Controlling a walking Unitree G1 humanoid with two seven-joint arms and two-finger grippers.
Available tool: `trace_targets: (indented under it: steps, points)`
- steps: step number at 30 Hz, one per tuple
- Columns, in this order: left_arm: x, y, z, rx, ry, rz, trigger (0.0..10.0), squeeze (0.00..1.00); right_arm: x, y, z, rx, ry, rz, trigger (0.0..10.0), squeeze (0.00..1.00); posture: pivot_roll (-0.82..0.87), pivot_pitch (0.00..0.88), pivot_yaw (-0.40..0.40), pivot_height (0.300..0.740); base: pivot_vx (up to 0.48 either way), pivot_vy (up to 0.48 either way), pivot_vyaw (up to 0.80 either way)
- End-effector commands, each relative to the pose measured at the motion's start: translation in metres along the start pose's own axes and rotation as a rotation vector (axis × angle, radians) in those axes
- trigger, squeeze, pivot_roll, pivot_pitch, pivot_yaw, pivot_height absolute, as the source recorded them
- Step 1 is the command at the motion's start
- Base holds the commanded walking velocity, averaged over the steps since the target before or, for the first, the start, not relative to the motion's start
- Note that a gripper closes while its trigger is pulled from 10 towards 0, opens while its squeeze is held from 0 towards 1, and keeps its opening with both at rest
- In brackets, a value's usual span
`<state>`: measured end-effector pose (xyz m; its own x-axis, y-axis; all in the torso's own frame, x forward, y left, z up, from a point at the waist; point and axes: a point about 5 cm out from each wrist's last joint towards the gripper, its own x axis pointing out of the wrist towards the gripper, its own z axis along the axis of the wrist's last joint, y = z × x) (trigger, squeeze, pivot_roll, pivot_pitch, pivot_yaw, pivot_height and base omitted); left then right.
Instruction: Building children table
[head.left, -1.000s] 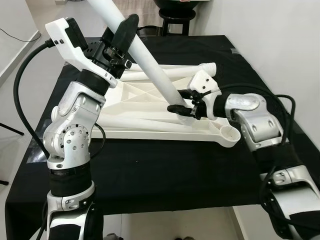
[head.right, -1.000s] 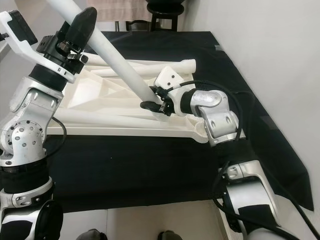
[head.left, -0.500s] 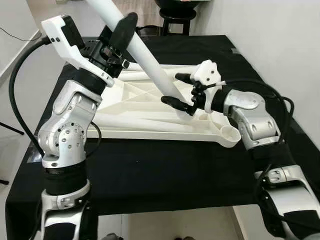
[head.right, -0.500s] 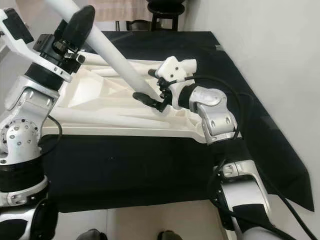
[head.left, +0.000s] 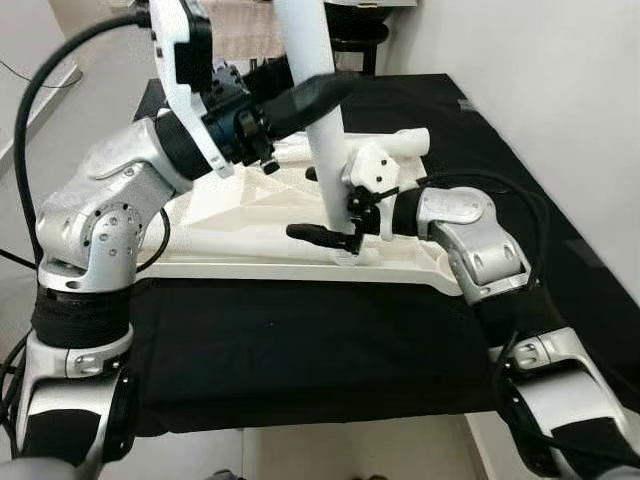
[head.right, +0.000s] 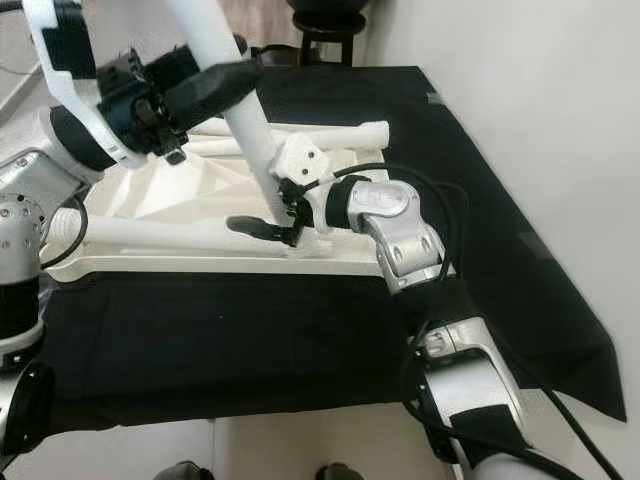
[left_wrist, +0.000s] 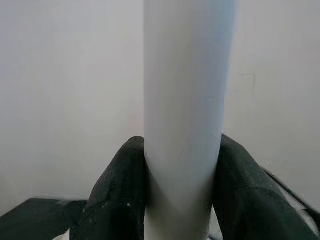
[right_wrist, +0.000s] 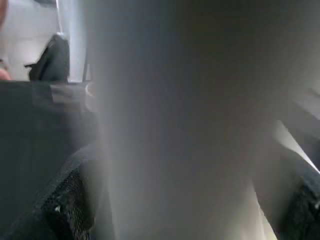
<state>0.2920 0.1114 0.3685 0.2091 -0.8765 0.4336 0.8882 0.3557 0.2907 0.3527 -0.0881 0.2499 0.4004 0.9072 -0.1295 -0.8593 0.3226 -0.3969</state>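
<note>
The left tool (head.left: 300, 95) is clenching the white leg (head.left: 322, 130) high up, holding it nearly upright. The right tool (head.left: 335, 225) is open around the leg's foot at a corner of the white frame (head.left: 250, 215) lying on the black tabletop (head.left: 300, 340). The leg's top is running out of view.

The head's two eyes looked down over the same black table (head.left: 300, 340); each wrist camera sat tight against the white leg (left_wrist: 185, 125).
</note>
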Motion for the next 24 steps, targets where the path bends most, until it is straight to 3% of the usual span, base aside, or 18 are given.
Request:
trace_targets:
  steps: [1,2,7,9,10,12,24]
  points:
    - [0.014,-0.015,0.001,-0.033,-0.022,-0.155,0.0,0.0,0.008,0.006,-0.001,0.017,0.013,0.04,10.0,0.0,-0.02,0.057,-0.018,0.74,0.0,0.0,0.0]
    - [0.02,-0.014,0.011,-0.051,-0.07,-0.192,0.0,0.0,0.011,0.007,-0.003,0.034,0.004,0.034,10.0,0.0,-0.02,0.051,-0.015,0.74,0.0,0.0,0.0]
    - [0.024,-0.014,0.021,-0.081,-0.134,-0.228,0.0,0.0,0.013,0.008,-0.003,0.057,-0.012,0.029,9.4,0.0,-0.02,0.044,-0.014,0.74,0.0,0.0,0.0]
    - [0.026,-0.012,0.024,-0.066,-0.148,-0.263,0.0,0.0,0.016,0.01,-0.004,0.076,-0.015,0.041,7.3,0.0,-0.02,0.039,-0.018,0.74,0.0,0.0,0.0]
    - [0.026,-0.012,0.024,-0.066,-0.148,-0.263,0.0,0.0,0.016,0.01,-0.004,0.076,-0.015,0.041,7.3,0.0,-0.02,0.039,-0.018,0.74,0.0,0.0,0.0]
    - [0.027,-0.011,0.026,-0.058,-0.156,-0.272,0.0,0.0,0.02,0.014,-0.003,0.118,-0.042,0.067,9.6,0.0,-0.03,0.032,-0.022,0.74,0.0,0.0,0.0]
    - [0.026,-0.006,0.028,-0.08,-0.209,-0.261,0.0,0.0,0.03,0.025,0.019,0.224,-0.275,0.115,10.0,0.0,-0.03,0.022,-0.019,0.74,0.0,0.0,0.0]
